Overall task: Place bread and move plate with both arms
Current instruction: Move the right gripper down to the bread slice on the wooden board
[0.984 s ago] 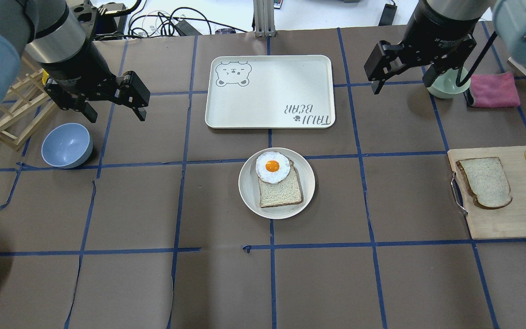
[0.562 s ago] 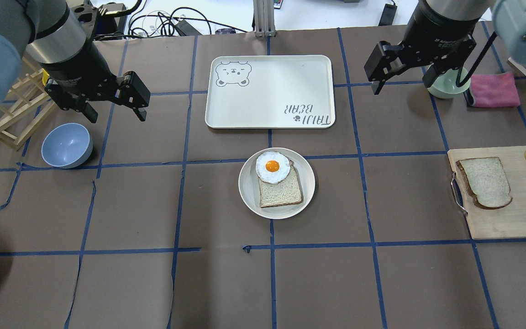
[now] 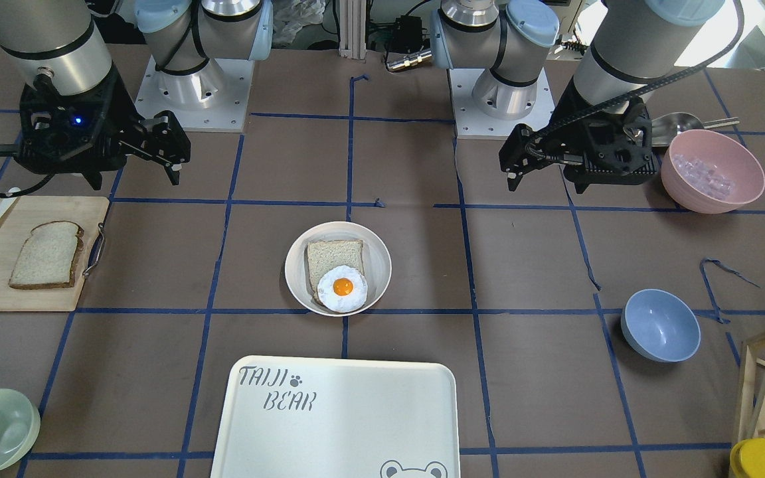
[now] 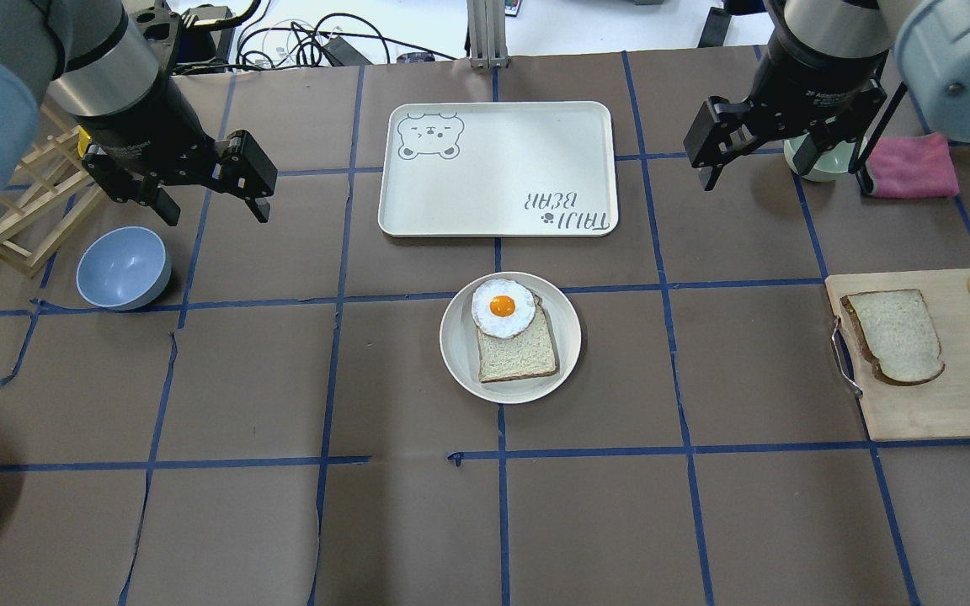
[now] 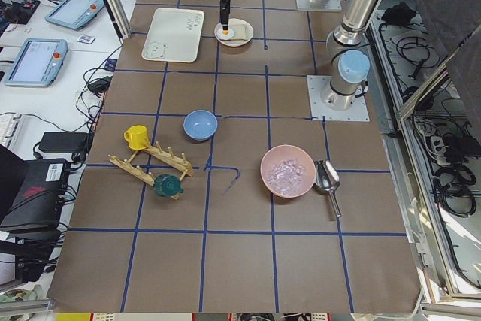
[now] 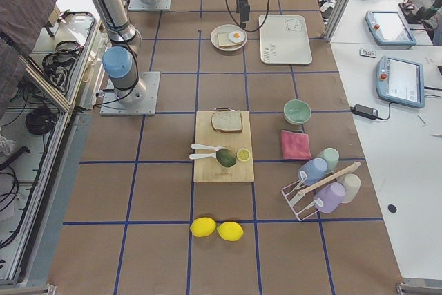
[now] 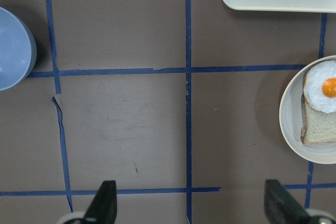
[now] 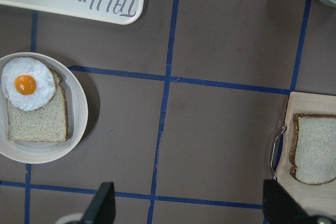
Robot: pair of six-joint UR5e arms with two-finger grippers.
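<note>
The bread [image 4: 893, 337], a dark-crusted slice, lies flat on a wooden cutting board [image 4: 956, 404] at the right; it also shows in the front view [image 3: 47, 255] and the right wrist view [image 8: 315, 148]. The plate [image 4: 460, 353] sits mid-table and holds a smaller pale slice [image 4: 519, 353] topped with a fried egg [image 4: 503, 308]. My left gripper [image 4: 215, 210] is open and empty, high over the table's left, far from the plate. My right gripper [image 4: 759, 168] is open and empty, above the table behind the cutting board.
The white TAIJI BEAR tray [image 4: 498, 168] lies behind the plate. A blue bowl [image 4: 123, 268] and a wooden rack [image 4: 22, 210] are at the left. A green bowl [image 4: 822, 160] and a pink cloth [image 4: 910, 164] are at the back right. A pink bowl [image 3: 711, 169] stands near the left arm.
My right gripper has shifted slightly to the right and nearer the cutting board, still open. The left arm, plate and bread have not moved.
</note>
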